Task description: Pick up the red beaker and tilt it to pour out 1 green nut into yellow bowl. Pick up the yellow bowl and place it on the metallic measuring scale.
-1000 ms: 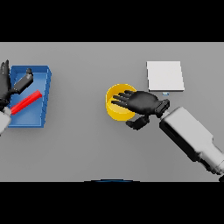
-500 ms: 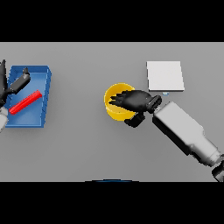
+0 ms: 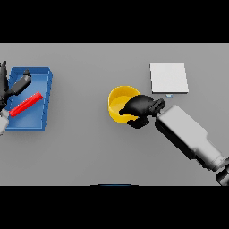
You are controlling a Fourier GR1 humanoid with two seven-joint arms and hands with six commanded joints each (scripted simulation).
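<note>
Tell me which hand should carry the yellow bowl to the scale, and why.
The right hand: its fingers are curled over the yellow bowl's rim, and the metallic scale lies on that side. The left hand is far off, over the blue tray.

Yellow bowl (image 3: 120,103) upright, frame centre. Red beaker (image 3: 26,103) lying tilted, frame left. Metallic measuring scale (image 3: 168,77), flat square, upper right.

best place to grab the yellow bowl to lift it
By its rim on the right side, nearest the measuring scale. The yellow bowl sits upright and open, and the right hand already curls over that edge. The left hand is far off, by the blue tray.
</note>
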